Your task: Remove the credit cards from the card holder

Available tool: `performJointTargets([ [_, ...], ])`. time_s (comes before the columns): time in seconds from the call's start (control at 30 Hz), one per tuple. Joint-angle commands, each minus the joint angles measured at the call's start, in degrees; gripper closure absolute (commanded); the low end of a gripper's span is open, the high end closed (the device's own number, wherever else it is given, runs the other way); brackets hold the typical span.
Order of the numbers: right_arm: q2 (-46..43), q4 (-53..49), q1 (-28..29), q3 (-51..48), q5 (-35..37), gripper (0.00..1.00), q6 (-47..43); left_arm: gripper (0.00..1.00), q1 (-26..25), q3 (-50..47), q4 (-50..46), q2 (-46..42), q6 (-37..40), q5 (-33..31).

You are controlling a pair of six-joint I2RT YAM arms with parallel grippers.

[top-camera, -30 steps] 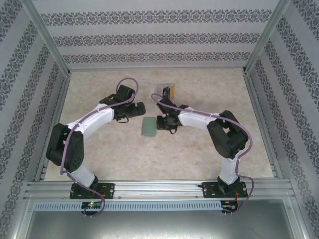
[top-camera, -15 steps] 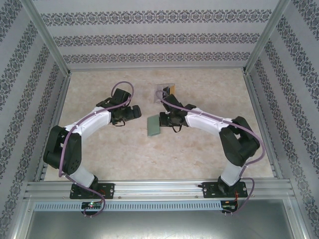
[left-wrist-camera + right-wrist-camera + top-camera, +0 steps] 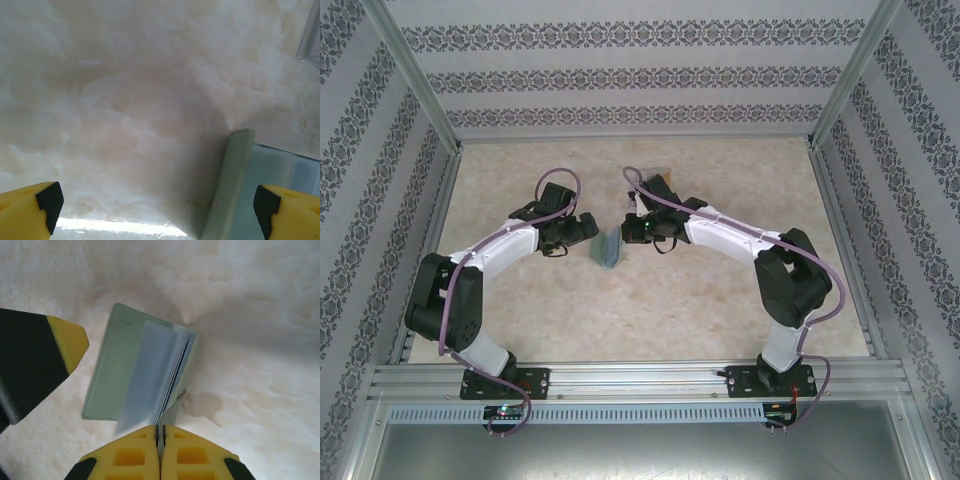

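Right gripper [image 3: 160,430]: jaws pressed together on a thin flap at the near edge of the card holder [image 3: 117,367], which hangs partly open and lifted at that edge.

Left gripper [image 3: 157,205]: jaws spread wide, nothing between them.

Top view: the card holder [image 3: 608,248] sits mid-table between the two grippers, at about 4 o'clock from the left gripper [image 3: 584,228] and 7 o'clock from the right gripper [image 3: 632,232], near both.

Right wrist view: the holder's long axis runs 1 to 7 o'clock. The open side faces 9 o'clock, toward the left arm's finger [image 3: 55,347].

Thin stacked edges at the fold may be the credit cards [image 3: 175,372]; I cannot separate them from the pale lining.

Left wrist view: the holder [image 3: 232,190] lies at 3 o'clock, just inside the right-hand pad [image 3: 265,205].

Judgement: the free left arm must pull, so it needs to shift toward 3 o'clock.

Room: bare table [image 3: 720,320] from 4 to 8 o'clock; clear tray [image 3: 311,35] at 1 o'clock, well apart.
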Motion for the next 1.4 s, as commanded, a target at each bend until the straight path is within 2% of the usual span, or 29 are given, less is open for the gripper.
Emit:
performJointTargets([
  [0.0, 1.66, 1.56, 0.39, 1.21, -3.32, 0.94, -0.84, 0.01, 0.59, -0.93, 1.05, -4.11, -1.86, -4.14],
  [0.17, -1.73, 3.28, -0.04, -0.72, -2.56, 0.94, -0.55, 0.01, 0.65, -1.86, -0.12, -6.32, -2.06, -5.79],
  [0.33, -5.92, 3.04, -0.89, -2.24, -1.76, 0.94, -0.61, 0.01, 0.63, -1.55, -0.73, -7.28, -1.77, -3.71],
  [0.47, -5.77, 3.99, -1.26, -2.30, -4.95, 0.94, -1.88, 0.00, 0.66, -1.59, -0.05, -7.48, -3.45, -1.49],
  [0.53, -5.11, 5.40, -0.56, -3.25, -3.98, 0.94, -2.59, 0.00, 0.65, -1.22, -0.73, -6.64, -3.73, -0.80],
  [0.77, -3.58, 3.57, -2.63, -5.36, 1.67, 0.94, 0.87, 0.03, 0.67, -0.52, 1.20, -3.86, -2.45, 7.57],
  [0.9, -6.05, 1.35, -4.95, -8.26, 3.53, 0.94, 0.22, 0.08, 0.55, -0.20, 4.42, -0.84, -2.65, 15.49],
  [1.03, -7.64, -0.15, -7.48, -12.03, 4.48, 0.94, -1.03, 0.21, 0.27, -0.02, 8.55, 3.07, -3.96, 22.70],
  [1.17, -7.48, -0.70, -10.29, -14.64, 3.38, 0.94, -2.09, 0.38, -0.74, 0.65, 9.71, 5.55, -4.45, 24.61],
  [1.37, -6.32, -1.33, -12.19, -15.92, 1.40, 0.93, -4.82, 0.43, -2.80, 4.48, 7.44, 9.18, -2.91, 26.55],
])
